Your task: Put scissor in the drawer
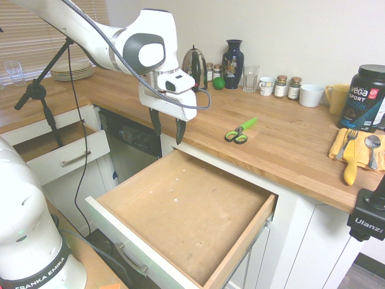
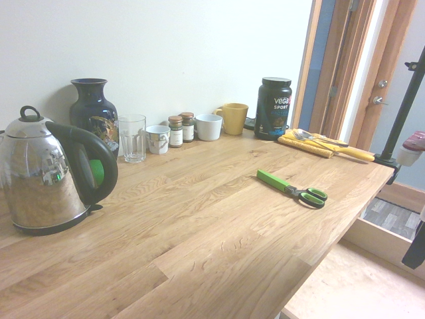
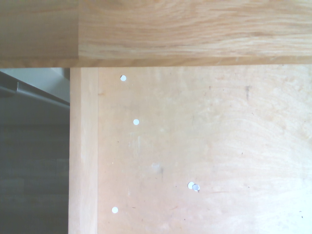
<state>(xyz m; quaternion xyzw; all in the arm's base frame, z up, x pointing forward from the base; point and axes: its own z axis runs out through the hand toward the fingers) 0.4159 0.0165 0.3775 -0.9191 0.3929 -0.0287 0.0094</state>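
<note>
The scissor (image 1: 239, 132) (image 2: 292, 189) lies flat on the wooden countertop (image 1: 289, 144), with lime-green and black loops and a green blade part. The drawer (image 1: 186, 211) is pulled out below the counter's edge, and nothing lies on its bare brown bottom. My gripper (image 1: 167, 129) hangs open over the drawer's back left corner, close to the counter edge and left of the scissor, with nothing between its fingers. The wrist view looks down on the drawer bottom (image 3: 204, 146), dotted with white specks, and on the counter edge (image 3: 195, 29).
A smaller white drawer (image 1: 66, 153) stands open to the left. Along the wall stand a kettle (image 2: 46, 179), a vase (image 2: 93, 113), a glass (image 2: 132, 137), jars, mugs and a dark tub (image 1: 364, 99). A yellow cloth (image 1: 355, 150) with cutlery lies at the right.
</note>
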